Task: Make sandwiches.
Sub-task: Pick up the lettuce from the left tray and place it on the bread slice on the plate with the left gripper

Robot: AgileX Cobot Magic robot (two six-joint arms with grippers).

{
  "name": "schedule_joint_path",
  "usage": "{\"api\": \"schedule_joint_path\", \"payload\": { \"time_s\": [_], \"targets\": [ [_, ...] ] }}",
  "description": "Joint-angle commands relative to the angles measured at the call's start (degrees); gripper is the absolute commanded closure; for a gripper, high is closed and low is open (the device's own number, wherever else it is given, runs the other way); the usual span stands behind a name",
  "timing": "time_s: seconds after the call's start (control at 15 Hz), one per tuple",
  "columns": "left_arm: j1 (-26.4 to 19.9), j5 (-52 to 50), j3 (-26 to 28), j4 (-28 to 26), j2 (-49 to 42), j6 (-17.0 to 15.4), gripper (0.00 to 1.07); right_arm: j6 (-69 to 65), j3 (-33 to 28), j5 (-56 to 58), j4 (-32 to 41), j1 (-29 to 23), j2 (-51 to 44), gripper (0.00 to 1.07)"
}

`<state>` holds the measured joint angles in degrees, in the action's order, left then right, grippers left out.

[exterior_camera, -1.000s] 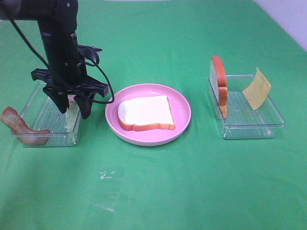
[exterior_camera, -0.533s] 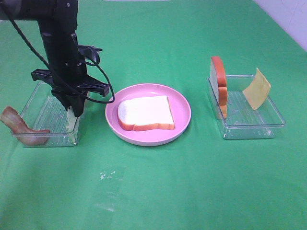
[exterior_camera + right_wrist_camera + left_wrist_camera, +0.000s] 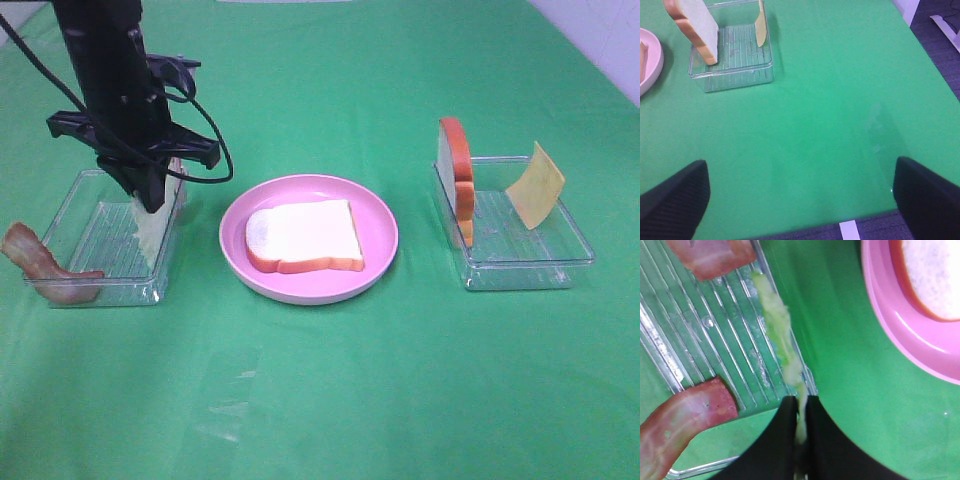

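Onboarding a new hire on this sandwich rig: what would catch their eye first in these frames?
The black left gripper, shut on a pale green lettuce leaf that hangs into the left clear tray, where bacon drapes over the rim. Next, the pink plate at centre with one bread slice lying flat. On the right, a second tray holds an upright bread slice and a leaning cheese square.

A round pink plastic plate (image 3: 378, 215) sits mid-counter on the green cloth counter (image 3: 400, 380), between two clear ribbed plastic trays. The left tray (image 3: 95, 235) lies just beside the plate, not touching it. The right tray (image 3: 510, 245) stands farther off. Dark grey floor (image 3: 940, 35) shows past the counter's edge.
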<state>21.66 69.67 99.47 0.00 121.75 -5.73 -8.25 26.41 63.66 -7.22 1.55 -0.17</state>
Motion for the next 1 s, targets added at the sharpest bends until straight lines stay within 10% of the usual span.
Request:
{"api": "schedule_joint_path", "payload": {
  "time_s": [0.07, 0.53, 1.0],
  "targets": [
    [0.29, 5.84, 0.11, 0.00, -3.32, -1.03, 1.07, 0.06, -0.29, 0.17, 0.00, 0.00, -1.32, 0.11],
    [5.10, 4.30, 1.20, -8.25, -10.66, 1.83, 1.07, 0.06, -0.29, 0.17, 0.00, 0.00, -1.32, 0.11],
    [6.53, -4.76, 7.68, -34.26, -0.97, 19.88, 1.07, 0.06, -0.29, 0.17, 0.00, 0.00, -1.32, 0.11]
  ]
}}
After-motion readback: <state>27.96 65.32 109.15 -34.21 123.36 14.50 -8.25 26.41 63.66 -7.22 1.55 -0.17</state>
